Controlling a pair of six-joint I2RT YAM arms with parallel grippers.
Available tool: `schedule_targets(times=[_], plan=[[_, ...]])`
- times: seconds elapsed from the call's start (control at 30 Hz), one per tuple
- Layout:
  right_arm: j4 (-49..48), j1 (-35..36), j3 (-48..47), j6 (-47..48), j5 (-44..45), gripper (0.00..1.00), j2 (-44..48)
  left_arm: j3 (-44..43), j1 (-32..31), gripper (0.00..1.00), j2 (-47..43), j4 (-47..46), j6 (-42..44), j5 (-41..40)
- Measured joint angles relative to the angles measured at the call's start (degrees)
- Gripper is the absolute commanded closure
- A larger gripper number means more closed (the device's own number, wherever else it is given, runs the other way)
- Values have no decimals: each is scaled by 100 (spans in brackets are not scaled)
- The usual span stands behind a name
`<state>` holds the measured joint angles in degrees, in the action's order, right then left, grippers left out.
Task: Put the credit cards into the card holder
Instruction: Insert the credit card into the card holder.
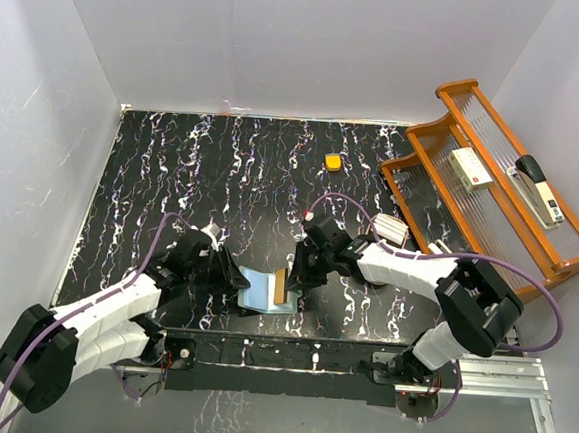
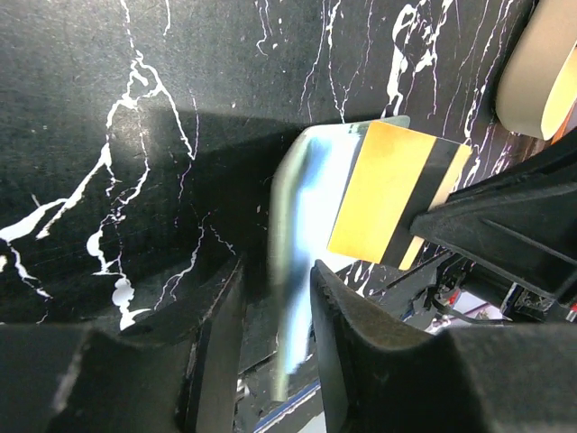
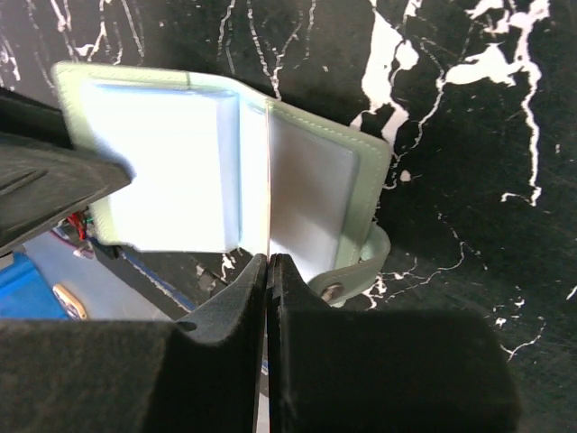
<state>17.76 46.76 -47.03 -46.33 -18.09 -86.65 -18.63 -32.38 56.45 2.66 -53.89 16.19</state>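
The pale sage-green card holder [image 1: 256, 292] lies open near the table's front edge, its left flap raised. My left gripper [image 1: 233, 277] is open, and that flap's edge [image 2: 287, 298] stands loose between its fingers. My right gripper [image 1: 300, 276] is shut on a yellow-tan credit card [image 1: 282, 287] with a dark stripe [image 2: 388, 194]. It holds the card on edge over the holder's inner fold. In the right wrist view the card shows as a thin line [image 3: 269, 171] running from the shut jaws [image 3: 269, 257] to the fold between the pockets [image 3: 171, 171]. The snap tab [image 3: 361, 271] hangs at the right.
An orange wooden rack [image 1: 557, 260] stands at the right, holding a stapler [image 1: 537, 191] and a white box [image 1: 471, 168]. A small orange block [image 1: 332, 162] lies at the back. A pale object [image 1: 391, 228] sits by the right arm. White walls enclose the table.
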Motion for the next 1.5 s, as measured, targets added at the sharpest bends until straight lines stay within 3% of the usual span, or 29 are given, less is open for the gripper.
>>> schedule_targets(times=[0.07, 0.23, 0.3, 1.5], plan=[[9, 0, 39, 17, 57, 100, -55, 0, 0, 73, -74, 83, 26, -39], [4, 0, 76, 57, 122, 100, -85, 50, 0, 96, -284, 136, 24, -81], [2, 0, 76, 79, 129, 100, -85, 116, 0, 100, -345, 122, 13, -81], [-667, 0, 129, 92, -461, 100, -203, 188, 0, 99, -17, 15, 136, -181]])
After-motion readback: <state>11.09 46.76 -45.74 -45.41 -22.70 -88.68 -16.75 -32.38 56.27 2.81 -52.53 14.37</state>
